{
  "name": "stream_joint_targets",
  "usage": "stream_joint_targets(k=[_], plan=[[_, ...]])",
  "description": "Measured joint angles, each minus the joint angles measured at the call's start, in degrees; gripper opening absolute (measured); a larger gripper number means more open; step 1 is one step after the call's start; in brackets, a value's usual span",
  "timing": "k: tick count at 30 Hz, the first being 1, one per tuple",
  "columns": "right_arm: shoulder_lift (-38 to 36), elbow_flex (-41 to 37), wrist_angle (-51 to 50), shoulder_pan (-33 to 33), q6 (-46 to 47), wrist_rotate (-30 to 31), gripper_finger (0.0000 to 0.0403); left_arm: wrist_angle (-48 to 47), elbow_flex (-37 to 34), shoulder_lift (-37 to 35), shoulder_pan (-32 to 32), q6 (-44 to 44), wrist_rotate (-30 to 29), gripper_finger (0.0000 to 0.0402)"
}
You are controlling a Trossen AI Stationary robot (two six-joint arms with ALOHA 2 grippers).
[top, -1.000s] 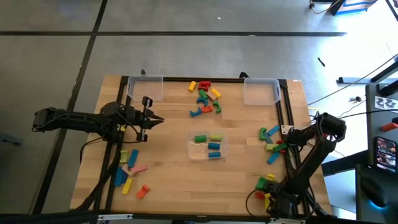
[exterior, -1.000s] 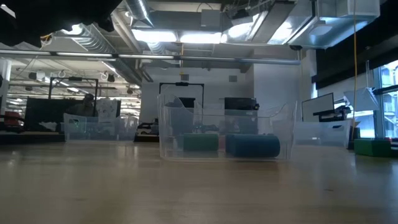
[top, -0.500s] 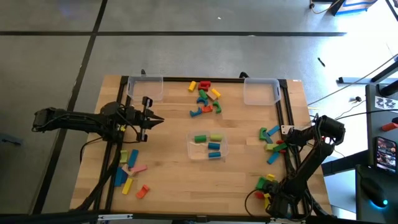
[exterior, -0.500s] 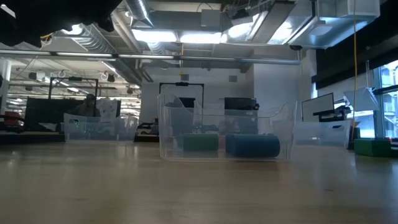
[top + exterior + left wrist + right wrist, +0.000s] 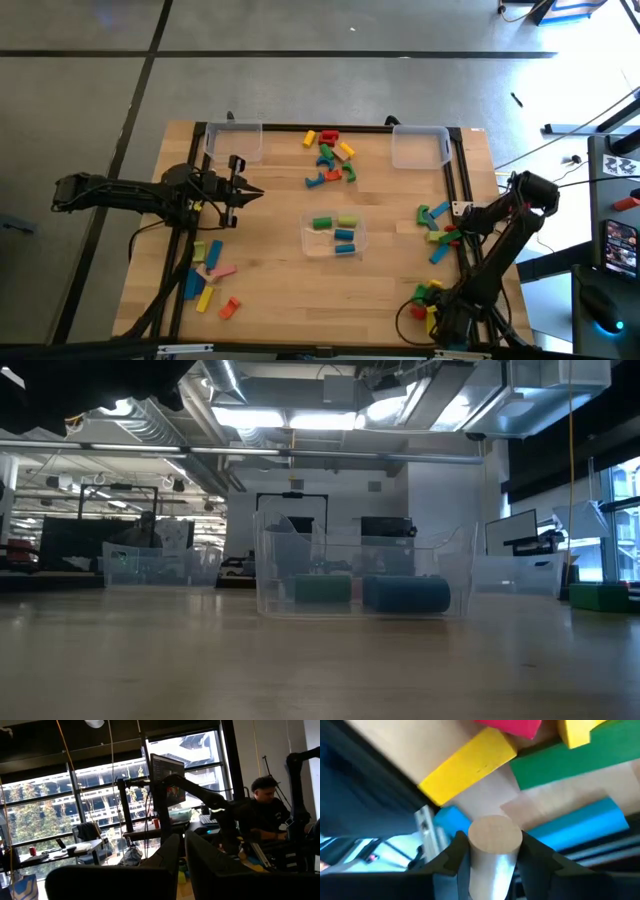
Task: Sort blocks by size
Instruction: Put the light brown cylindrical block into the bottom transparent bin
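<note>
Plain wooden cylinder (image 5: pixel 495 851), clamped between the right gripper's (image 5: pixel 452 228) fingers (image 5: pixel 451 858), is held up at the table's (image 5: pixel 270 270) five-o'clock corner above the blocks (image 5: pixel 436 228). Left gripper (image 5: pixel 252 191), jaws closed and holding nothing, hovers at nine o'clock.

In the right wrist view the yellow block (image 5: pixel 470 765), green block (image 5: pixel 580 757) and red block (image 5: pixel 512 726) run off the frame. The right gripper (image 5: pixel 452 323) hides part of its block cluster from above. The left wrist view's block pile (image 5: pixel 252 860) sits mostly behind the dark fingers (image 5: pixel 200 865).
</note>
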Motion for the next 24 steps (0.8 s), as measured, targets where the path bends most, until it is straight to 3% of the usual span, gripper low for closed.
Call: stream_joint_targets(k=[4, 10, 24], plan=[[-4.89, 0.0, -1.09, -3.95, -0.49, -0.37, 0.0125, 0.0, 0.0, -0.01, 0.0, 0.0, 0.0, 0.0024], [-10.69, 0.0, -2.2, -9.15, -5.94, 8.66, 0.0127, 0.01, 0.0, -0.01, 0.0, -0.02, 0.0, 0.0024], [-13.45, 0.01, 0.14, -24.51, -41.61, 33.74, 0.0128, 0.01, 0.0, 0.0, -0.04, -0.11, 0.0, 0.0024]])
